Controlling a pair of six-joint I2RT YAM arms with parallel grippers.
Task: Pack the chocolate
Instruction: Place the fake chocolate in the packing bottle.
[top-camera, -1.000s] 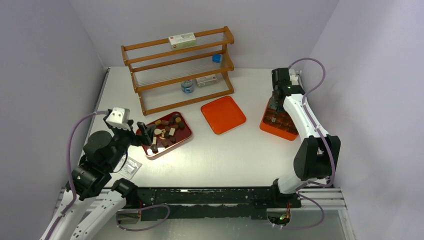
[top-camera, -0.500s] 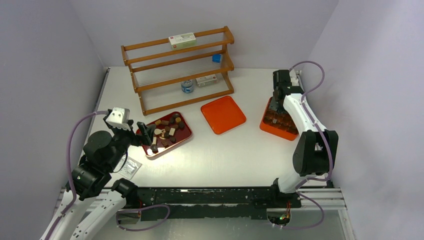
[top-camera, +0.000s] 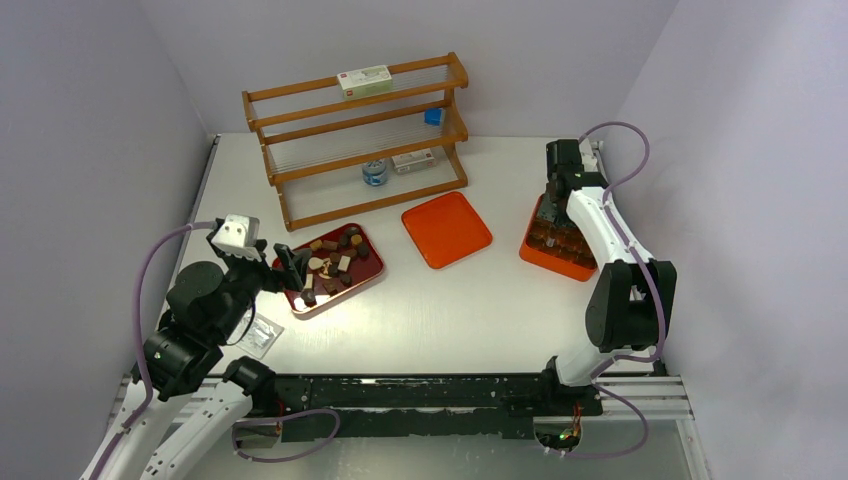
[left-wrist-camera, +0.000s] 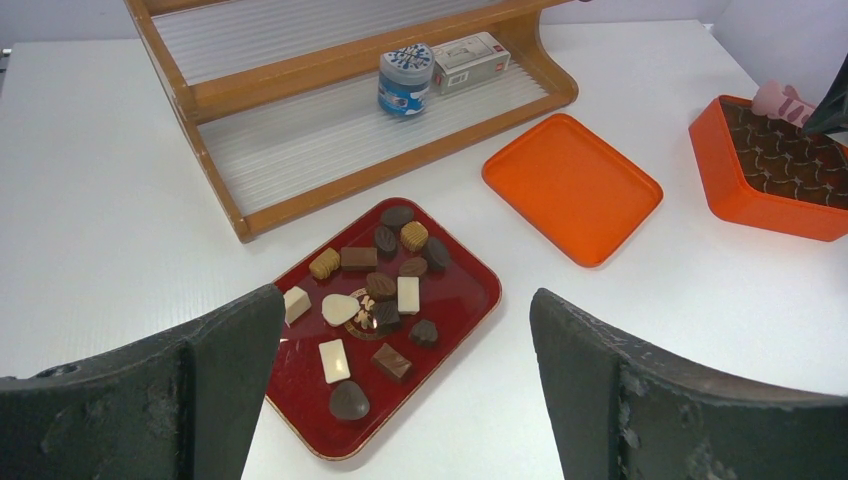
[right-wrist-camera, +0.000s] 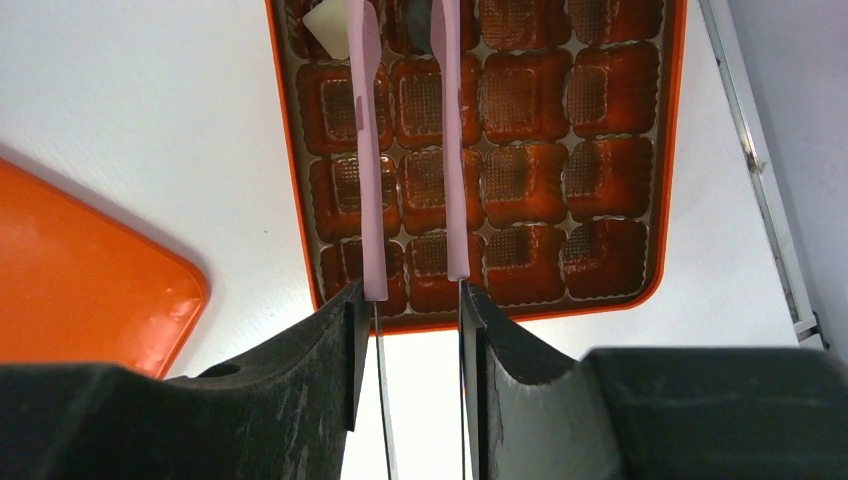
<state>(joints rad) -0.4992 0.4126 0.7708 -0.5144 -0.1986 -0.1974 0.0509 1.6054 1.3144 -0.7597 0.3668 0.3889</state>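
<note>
- Most of the chocolate (left-wrist-camera: 380, 285) lies as a loose scatter of dark, lighter brown and cream-white pieces on the dark red tray (left-wrist-camera: 462, 300).
- That tray sits left of centre on the white table (top-camera: 450, 310), just near of the wooden rack (left-wrist-camera: 350, 165).
- The left gripper (top-camera: 292, 268) hovers over the tray's near-left edge. Its jaws are spread wide apart with nothing between them. The left wrist view looks between the two fingers onto the pieces.
- The orange box (left-wrist-camera: 760, 208) stands at the right side of the table, its inside divided into a grid of brown cups.
- The right gripper (right-wrist-camera: 410, 300) hangs over this box. Its jaws are clamped on the pink tongs (right-wrist-camera: 365, 150), whose two arms run side by side, slightly apart, out over the cups.
- In the end row under the tong tips, a cream-white piece (right-wrist-camera: 328, 25) sits in the left corner cup, just beside the left tong arm.
- A dark piece (right-wrist-camera: 420, 12) shows between the two tips. Whether they touch it cannot be told.
- The other cups in the right wrist view hold nothing.
- An orange lid (left-wrist-camera: 572, 187) lies flat between the tray and the box, apart from both.
- The rack's lowest shelf holds a blue-lidded jar (left-wrist-camera: 405, 78) with a small carton (left-wrist-camera: 468, 60) just to its right.
- A clear packet (top-camera: 258, 335) lies near the left arm.
</note>
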